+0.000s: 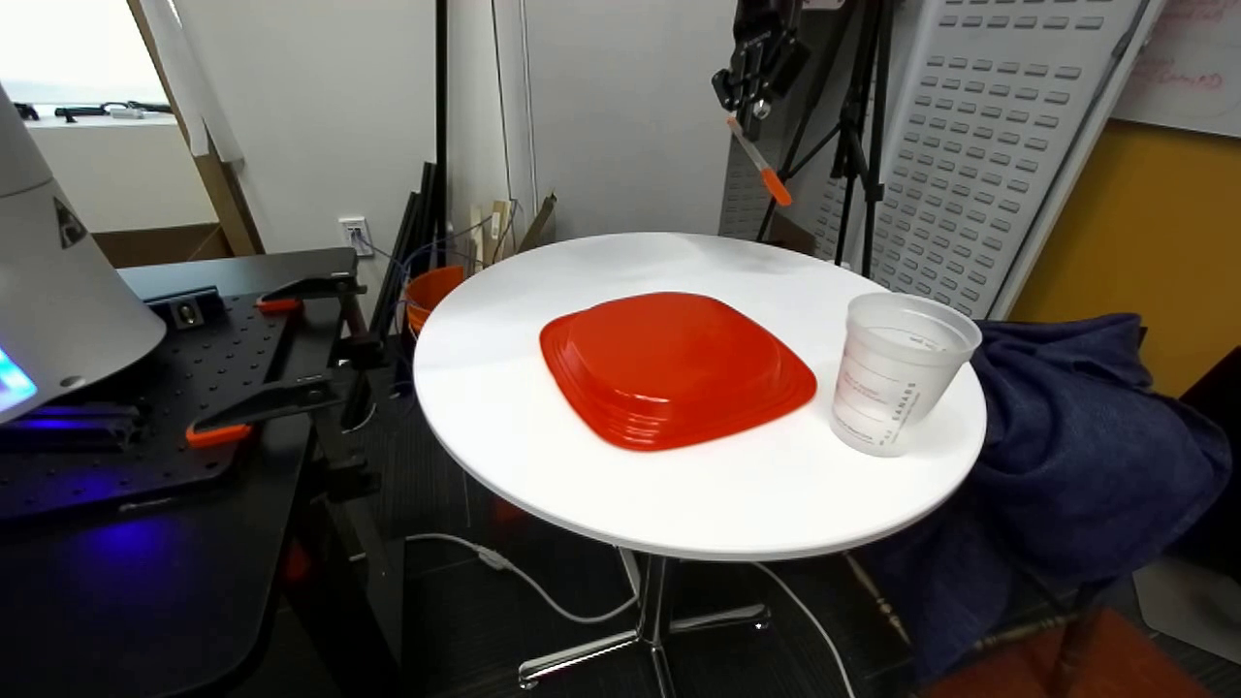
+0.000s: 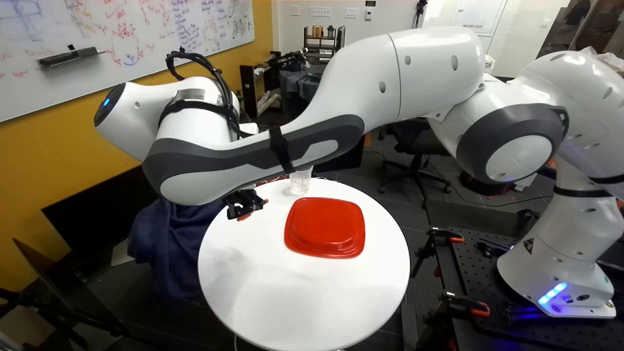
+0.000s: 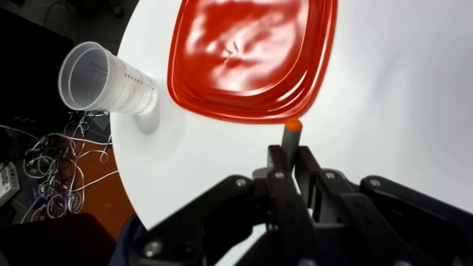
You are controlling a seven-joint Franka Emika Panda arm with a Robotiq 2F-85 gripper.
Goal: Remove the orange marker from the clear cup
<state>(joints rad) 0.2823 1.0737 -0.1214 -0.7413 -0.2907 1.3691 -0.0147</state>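
The orange marker [image 1: 776,186], a pale barrel with an orange cap and an orange end, hangs tilted in the air above the table. My gripper [image 3: 290,153] is shut on it; in the wrist view the barrel's orange end pokes out beyond the fingertips. Both exterior views show the gripper [image 1: 746,112] and the marker apart from the cup, and in an exterior view the arm reaches over the table to the gripper [image 2: 246,204]. Upright near the table's edge stands the clear cup [image 1: 892,388], with nothing orange inside; the arm partly covers the cup [image 2: 300,183] in an exterior view.
A wide red plate [image 1: 679,364] lies upside down on the round white table [image 1: 620,504], beside the cup. Dark blue cloth [image 1: 1086,465] drapes over something at the table's side. A black tripod [image 1: 853,145] stands behind the gripper.
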